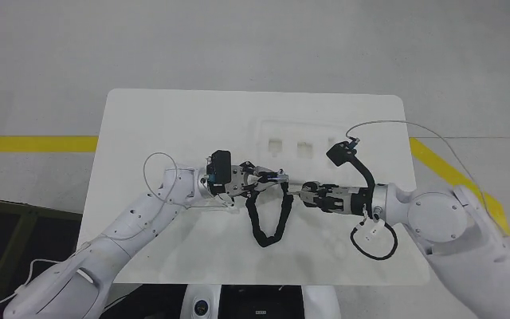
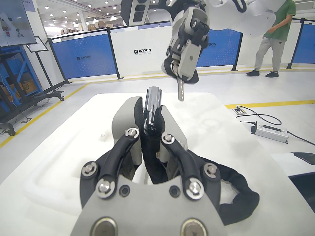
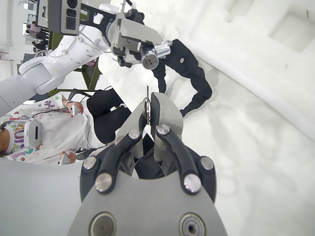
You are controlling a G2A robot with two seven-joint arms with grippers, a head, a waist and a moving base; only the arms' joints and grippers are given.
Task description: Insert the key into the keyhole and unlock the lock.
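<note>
**Above the worktop, key and keyhole are not yet lined up, with a gap between them**

Nearest the robot's side of the white worktop (image 1: 159, 127), the black sleeved chain (image 1: 267, 227) droops in a loop below the two arms. Just above it, at the middle, the left end effector (image 2: 147, 109) is clamped on the lock (image 2: 152, 99), and the chrome barrel sticks out past its fingertips. The keyhole (image 3: 150, 61) on the barrel's end points towards the other arm. Facing it, the right end effector (image 3: 147, 104) is pinched tight on the head of the key (image 2: 181, 90). The blade juts out from its fingers towards the lock. Blade tip and keyhole are near each other but apart, and the key is not in. Both are held up off the surface. Farther back on the worktop lies a white foam tray (image 1: 319, 131) with square recesses, well apart from the arms.
</note>
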